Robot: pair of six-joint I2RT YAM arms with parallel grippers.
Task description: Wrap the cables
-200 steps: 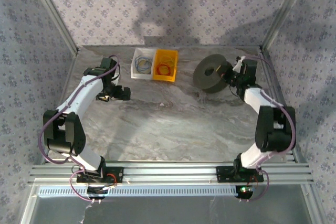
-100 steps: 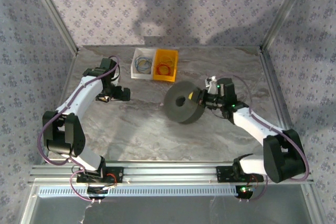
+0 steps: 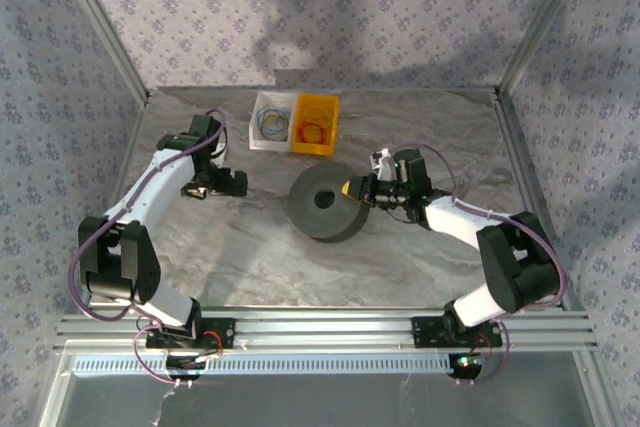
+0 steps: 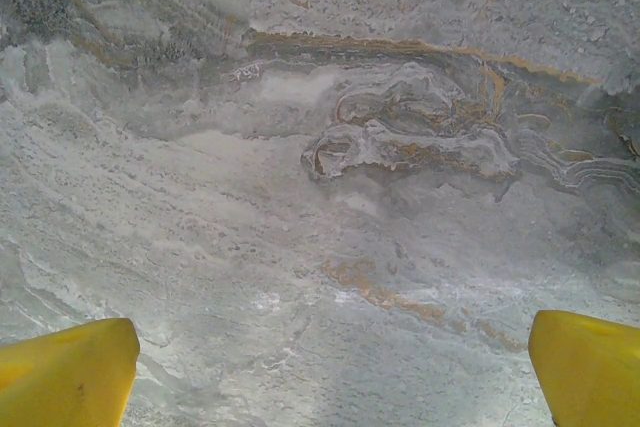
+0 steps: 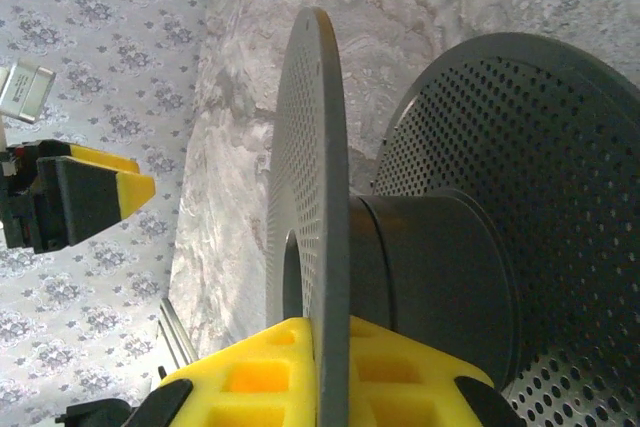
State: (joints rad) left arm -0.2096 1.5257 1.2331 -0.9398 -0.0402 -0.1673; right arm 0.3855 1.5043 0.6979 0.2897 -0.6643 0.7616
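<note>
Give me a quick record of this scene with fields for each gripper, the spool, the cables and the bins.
left gripper: open, holding nothing, above bare table
right gripper: shut on the spool's flange rim
spool: dark grey, near the table's middle, core bare, no wire wound on it
red cable: coiled inside the yellow bin
white bin: beside the yellow bin, holds another small coil

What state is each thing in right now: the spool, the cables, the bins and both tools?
spool, bare, no cable wound, gripped by one flange.
red cables, coiled in the yellow bin.
white bin, holding a bluish coil.
left tool, open and empty over the table.
right tool, shut on the spool's flange.
</note>
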